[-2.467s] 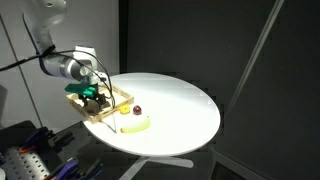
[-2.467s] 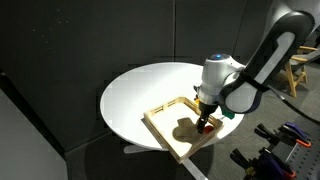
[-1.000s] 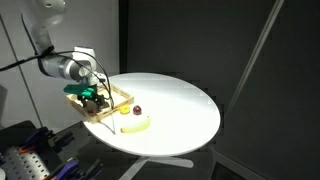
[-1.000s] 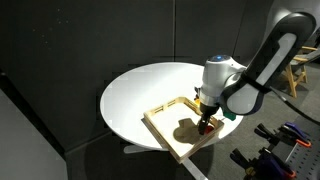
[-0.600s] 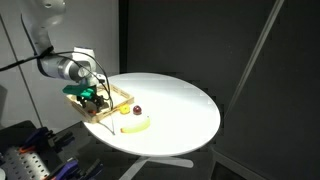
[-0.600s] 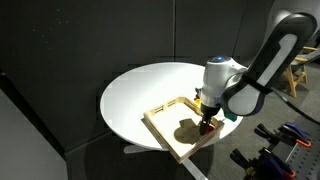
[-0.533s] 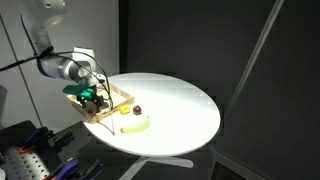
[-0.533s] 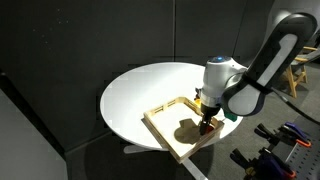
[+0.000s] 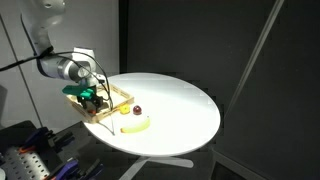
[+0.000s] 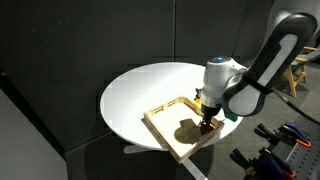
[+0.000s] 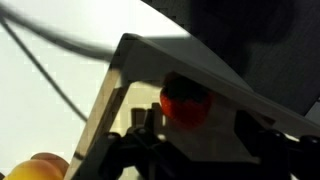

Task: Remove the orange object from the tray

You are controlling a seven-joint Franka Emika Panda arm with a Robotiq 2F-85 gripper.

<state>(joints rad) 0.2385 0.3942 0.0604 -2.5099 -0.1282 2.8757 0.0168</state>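
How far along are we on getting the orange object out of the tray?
Done: the gripper is down inside the tray. In hand: the wrist view shows the orange object close in front of the gripper, not yet lifted out; the jaws do not grip it yet. Left: secure it, raise it over the rim and set it on the white table.

1. In both exterior views the tool (image 9: 93,100) sits low over the tray (image 9: 115,108) and hides the tray floor beneath it; its jaws are apart.
2. In the wrist view the orange object (image 11: 185,103), just ahead of the tool, is a blurred blob; whether the tool touches it cannot be told.
3. A yellowish shape (image 11: 40,168), off to the tool's side, is cut off by the bottom edge; unidentifiable.
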